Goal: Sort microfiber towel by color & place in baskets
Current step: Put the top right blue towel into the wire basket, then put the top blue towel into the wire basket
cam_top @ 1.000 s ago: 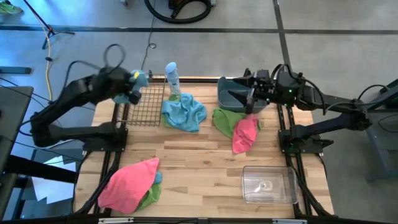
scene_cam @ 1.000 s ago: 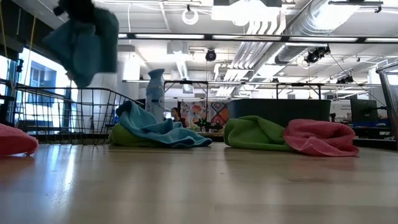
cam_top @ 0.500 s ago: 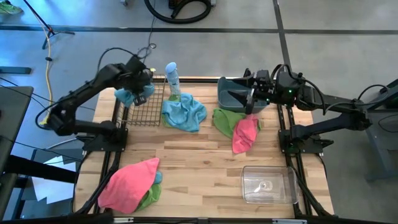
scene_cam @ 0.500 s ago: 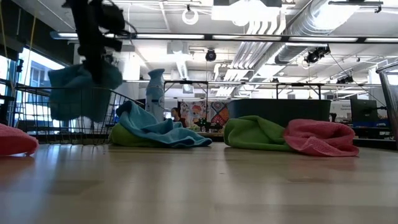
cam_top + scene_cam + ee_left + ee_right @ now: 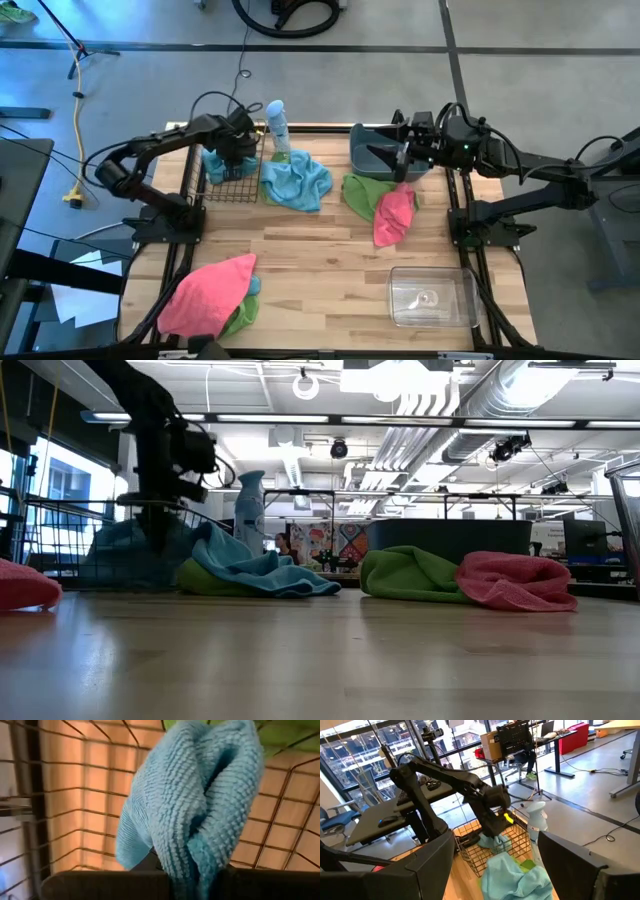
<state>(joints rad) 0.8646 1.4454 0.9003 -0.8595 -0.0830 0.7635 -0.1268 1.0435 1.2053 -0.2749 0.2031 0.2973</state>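
Left end effector [image 5: 238,150] down inside the black wire basket [image 5: 228,184] at the far left of the bench [image 5: 320,250], clamped shut on a light blue towel [image 5: 195,810] — cloth bunched and hanging against the wire floor in the left wrist view. In the low view, same blue towel [image 5: 130,550] sitting low inside the wire walls.

Right end effector [image 5: 405,160] parked over the slate-blue tub [image 5: 375,155] at the far right, fingers [image 5: 427,865] spread wide, nothing between them.

Second light blue towel [image 5: 295,182] heaped just beside the basket, over a bit of lime green, spray bottle [image 5: 277,125] standing at its far edge. Green towel [image 5: 362,195] and pink towel [image 5: 394,215] overlapping near the tub. Another pink towel [image 5: 208,295] at the near left corner with green and blue peeking from under it. Clear bin [image 5: 432,296] at near right — contents hard to tell.
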